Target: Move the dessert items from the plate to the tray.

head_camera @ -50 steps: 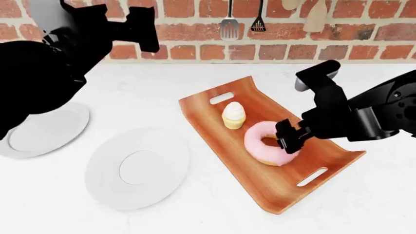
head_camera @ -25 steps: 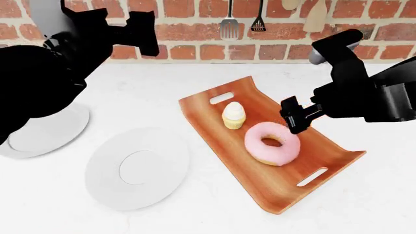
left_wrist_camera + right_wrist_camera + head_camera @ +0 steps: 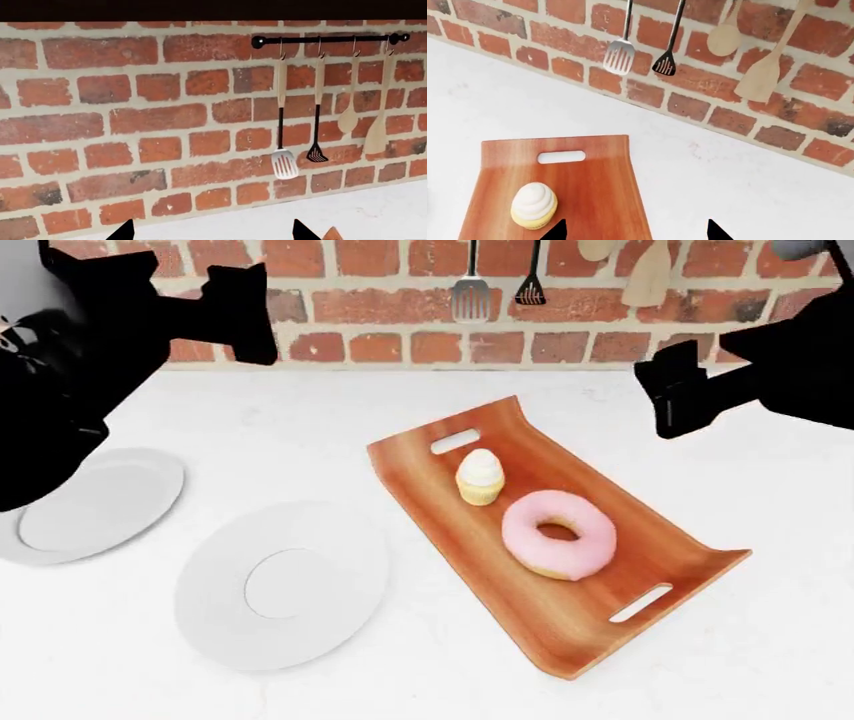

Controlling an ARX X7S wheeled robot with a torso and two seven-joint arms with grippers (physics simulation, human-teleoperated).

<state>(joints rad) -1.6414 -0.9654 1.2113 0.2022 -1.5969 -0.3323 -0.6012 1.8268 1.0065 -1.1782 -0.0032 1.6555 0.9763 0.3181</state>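
The right gripper (image 3: 674, 400) hangs above the bench near its back edge, just off the tray's far long side; its wrist view shows two finger tips set apart with nothing between them, so I judge it spread and empty. The left gripper (image 3: 247, 310) is raised against the brick wall at the back-left, tips likewise apart, holding nothing.

Out from the right gripper lies the tray (image 3: 607, 585), its long axis running diagonally from the back toward the front-right; the pink donut (image 3: 559, 533) sits at its middle, the cupcake (image 3: 479, 476) just beside it toward the back slot handle — both already off the plates. The nearer plate (image 3: 283, 585) and the one at the left edge (image 3: 94, 502) are bare; the right arm is much the nearer to the desserts — no carrying seems left.

The donut is out of both wrist views; most of both arms is cut off.
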